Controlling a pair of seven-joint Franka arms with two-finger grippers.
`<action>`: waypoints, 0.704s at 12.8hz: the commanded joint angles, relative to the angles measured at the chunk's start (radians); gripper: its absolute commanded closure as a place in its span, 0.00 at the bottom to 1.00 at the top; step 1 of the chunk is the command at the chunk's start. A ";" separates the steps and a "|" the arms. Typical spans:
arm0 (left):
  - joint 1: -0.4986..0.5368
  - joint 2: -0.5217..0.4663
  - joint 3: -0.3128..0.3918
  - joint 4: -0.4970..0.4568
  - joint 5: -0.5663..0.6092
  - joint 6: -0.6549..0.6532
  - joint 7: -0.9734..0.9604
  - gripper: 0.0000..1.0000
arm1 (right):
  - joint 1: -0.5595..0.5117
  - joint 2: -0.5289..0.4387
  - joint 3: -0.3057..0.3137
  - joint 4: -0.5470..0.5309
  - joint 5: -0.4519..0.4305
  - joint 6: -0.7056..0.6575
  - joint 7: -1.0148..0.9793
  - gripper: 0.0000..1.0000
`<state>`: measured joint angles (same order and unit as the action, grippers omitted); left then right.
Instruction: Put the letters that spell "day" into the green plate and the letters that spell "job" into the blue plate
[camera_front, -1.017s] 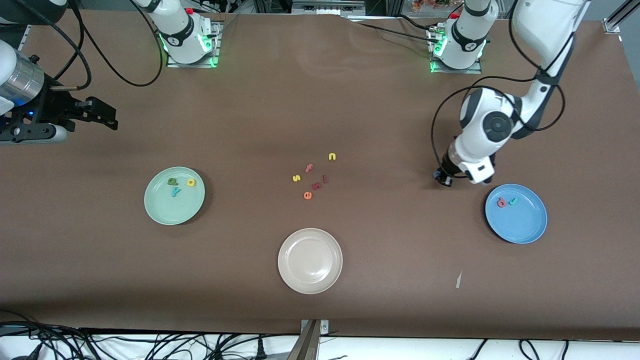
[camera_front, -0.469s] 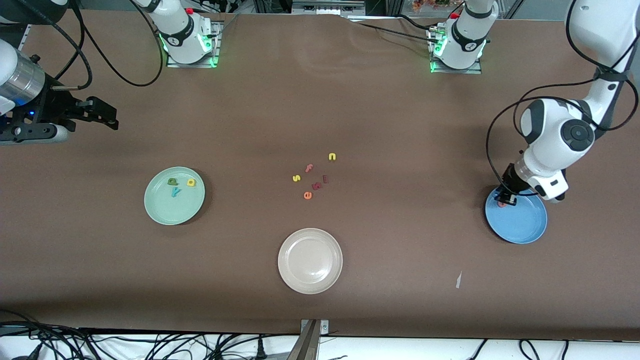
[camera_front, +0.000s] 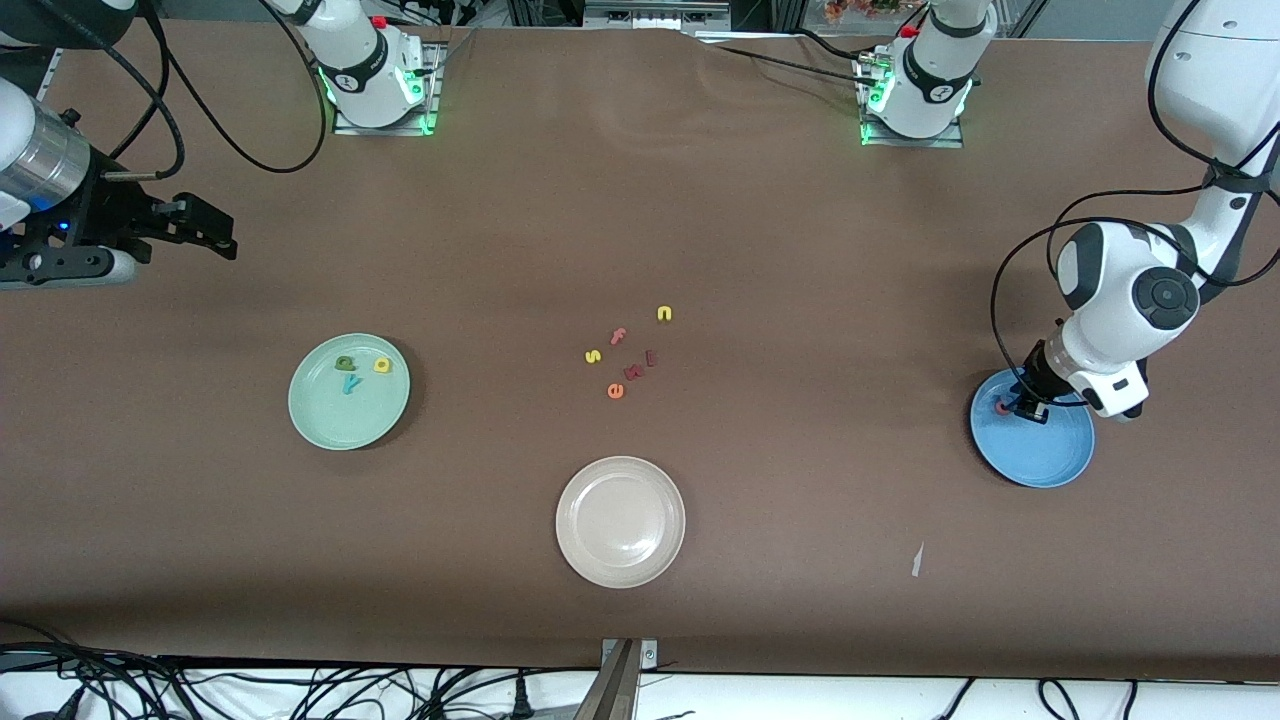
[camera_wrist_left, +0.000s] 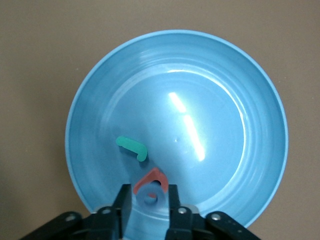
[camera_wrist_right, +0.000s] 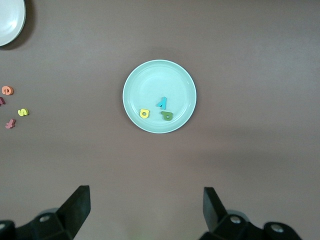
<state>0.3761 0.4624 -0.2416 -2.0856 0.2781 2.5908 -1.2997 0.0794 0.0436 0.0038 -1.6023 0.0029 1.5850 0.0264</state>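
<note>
Left gripper (camera_wrist_left: 149, 200) low over the blue plate (camera_front: 1050, 462), near the rim toward the desk's middle, fingers (camera_wrist_left: 126, 200) narrowly parted with the blue o (camera_wrist_left: 150, 195) between them. The o overlaps the coral-red b (camera_wrist_left: 151, 178); the teal j (camera_wrist_left: 133, 148) lies just beside. Right gripper (camera_wrist_right: 145, 207) waits, jaws wide, high over the right arm's end of the desk. Green plate (camera_front: 330, 425) holds the dark green d (camera_front: 345, 364), yellow a (camera_front: 382, 365) and teal y (camera_front: 350, 383).

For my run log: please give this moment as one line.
left gripper: over blue plate, blue o between fingers | right gripper: waiting, open
</note>
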 joint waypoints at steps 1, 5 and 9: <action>0.015 -0.011 -0.008 0.009 0.032 -0.015 0.052 0.20 | -0.001 0.001 0.002 0.019 0.000 -0.013 -0.008 0.00; 0.009 -0.091 -0.013 0.006 0.018 -0.067 0.054 0.00 | -0.001 0.002 0.002 0.022 0.000 -0.011 -0.008 0.00; 0.004 -0.227 -0.048 0.004 0.016 -0.200 0.143 0.00 | 0.003 0.002 0.004 0.025 -0.009 -0.011 -0.002 0.00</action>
<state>0.3789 0.3264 -0.2675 -2.0614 0.2781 2.4654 -1.2243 0.0800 0.0435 0.0039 -1.6006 0.0027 1.5854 0.0264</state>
